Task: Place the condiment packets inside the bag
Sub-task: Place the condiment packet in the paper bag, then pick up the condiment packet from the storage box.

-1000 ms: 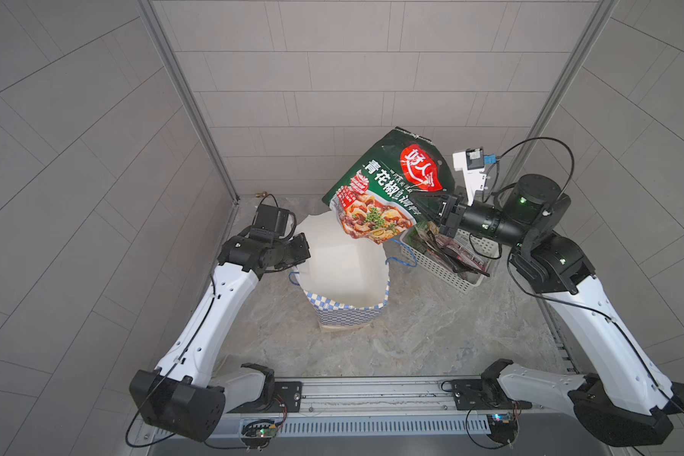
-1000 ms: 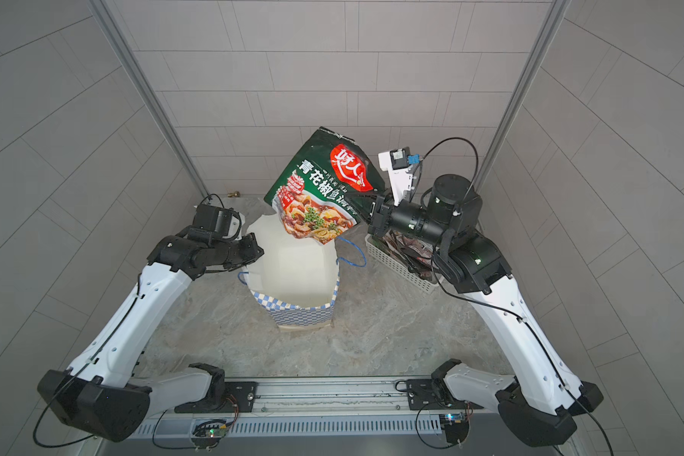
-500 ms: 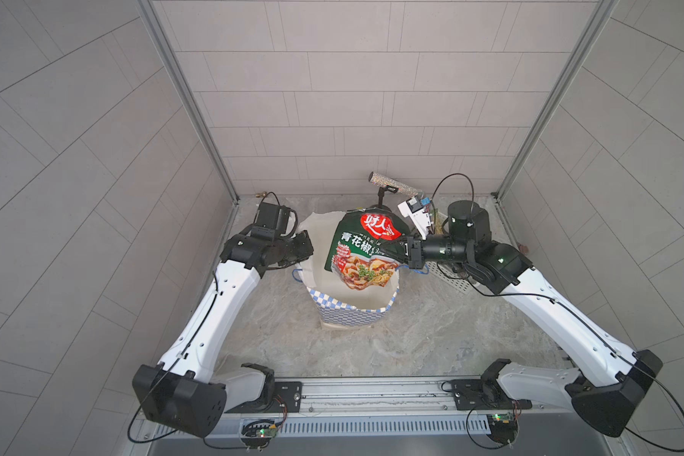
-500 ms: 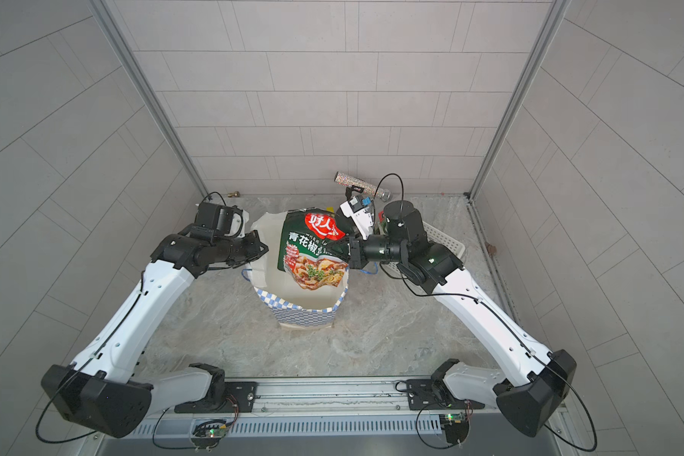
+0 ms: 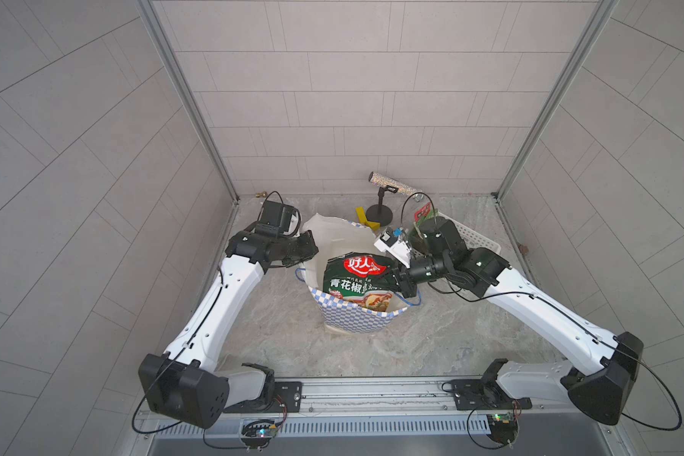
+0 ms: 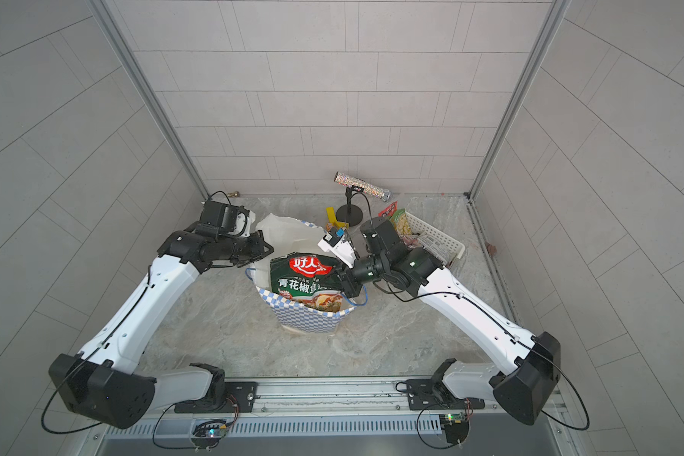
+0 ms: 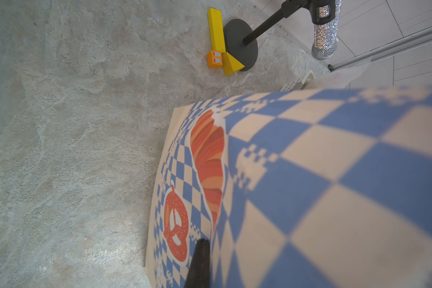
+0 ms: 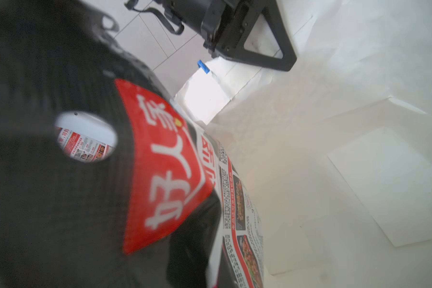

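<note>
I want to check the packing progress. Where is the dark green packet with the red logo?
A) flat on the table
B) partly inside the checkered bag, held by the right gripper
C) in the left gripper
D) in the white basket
B: the dark green packet stands partly in the checkered bag, right gripper shut on its edge.

Bag (image 5: 352,318) upright mid counter (image 5: 451,339), mouth open. Dark green packet (image 5: 354,282) w/ red logo is part-way into the mouth, its lower edge behind the checkered front wall. R gripper (image 5: 402,283) pinches the packet's edge, jaws closed. L gripper (image 5: 308,252) is closed on the bag's rim on the L arm's side. White basket (image 5: 478,240) sits behind the R arm, other packets (image 5: 424,215) sticking up at its far end. Glitter mic (image 5: 391,183) on stand by the back wall, yellow block (image 5: 362,216) beside its base.
</note>
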You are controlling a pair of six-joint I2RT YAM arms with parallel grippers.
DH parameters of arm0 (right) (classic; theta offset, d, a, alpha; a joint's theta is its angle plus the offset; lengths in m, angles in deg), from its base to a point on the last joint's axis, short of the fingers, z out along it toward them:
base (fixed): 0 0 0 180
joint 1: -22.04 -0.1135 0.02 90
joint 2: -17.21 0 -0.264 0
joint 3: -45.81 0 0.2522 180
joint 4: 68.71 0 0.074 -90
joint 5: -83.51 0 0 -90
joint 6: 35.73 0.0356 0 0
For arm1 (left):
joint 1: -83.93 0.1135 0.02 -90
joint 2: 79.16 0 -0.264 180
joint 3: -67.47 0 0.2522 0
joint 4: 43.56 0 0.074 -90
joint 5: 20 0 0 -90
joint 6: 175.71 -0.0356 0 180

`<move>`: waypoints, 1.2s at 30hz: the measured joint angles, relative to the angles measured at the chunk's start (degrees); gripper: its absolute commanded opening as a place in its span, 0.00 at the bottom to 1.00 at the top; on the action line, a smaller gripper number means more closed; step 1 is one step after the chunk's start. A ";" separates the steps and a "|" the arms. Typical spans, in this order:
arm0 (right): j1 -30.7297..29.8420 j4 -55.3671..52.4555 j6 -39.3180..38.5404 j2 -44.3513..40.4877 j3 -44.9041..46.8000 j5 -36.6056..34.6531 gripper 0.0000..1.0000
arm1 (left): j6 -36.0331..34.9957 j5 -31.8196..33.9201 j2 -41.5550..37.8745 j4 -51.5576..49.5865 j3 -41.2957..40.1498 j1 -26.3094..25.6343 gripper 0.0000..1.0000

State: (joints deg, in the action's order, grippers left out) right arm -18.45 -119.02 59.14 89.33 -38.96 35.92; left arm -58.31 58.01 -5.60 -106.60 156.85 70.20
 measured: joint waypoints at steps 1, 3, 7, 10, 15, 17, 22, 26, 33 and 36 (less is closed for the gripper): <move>-0.07 -0.17 -0.94 -0.11 0.17 -0.46 0.02 | 0.00 -0.11 0.00 0.02 0.15 0.00 0.00; -0.28 -0.24 -2.64 -0.70 0.74 -1.05 0.10 | 0.00 -0.28 0.02 0.07 0.37 0.00 0.00; -0.39 -0.39 -6.58 -2.47 1.51 -0.50 0.32 | 0.00 -0.44 0.15 0.11 0.63 0.00 0.00; -0.44 -0.70 -8.94 -3.80 1.79 0.81 0.42 | 0.00 -0.52 0.15 0.11 0.63 0.00 0.00; -0.44 -0.85 -11.19 -5.75 2.67 2.16 0.42 | -0.26 -0.57 0.24 0.50 0.57 0.00 0.00; -0.44 -1.36 -11.65 -6.27 2.78 1.42 0.47 | -0.33 -0.57 0.26 0.59 0.57 0.00 0.00; 0.02 -0.83 -7.93 -10.19 2.97 -13.22 0.64 | -0.46 -0.63 0.26 0.59 0.55 0.00 0.00; 10.21 -0.63 -1.62 -12.07 2.93 -24.28 0.61 | -0.48 -0.66 0.26 0.59 0.48 0.00 0.00; 23.43 -1.99 5.49 -9.60 9.40 -34.29 0.65 | -0.94 -0.66 0.28 0.59 0.46 0.00 0.00; 23.41 -3.30 5.92 -9.49 11.56 -34.42 0.61 | -1.07 -0.66 0.61 0.61 0.46 0.00 0.00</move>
State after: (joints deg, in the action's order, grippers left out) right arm 4.96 -122.32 65.06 79.84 -27.39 1.50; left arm -59.38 57.35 -4.99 -105.99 157.31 70.20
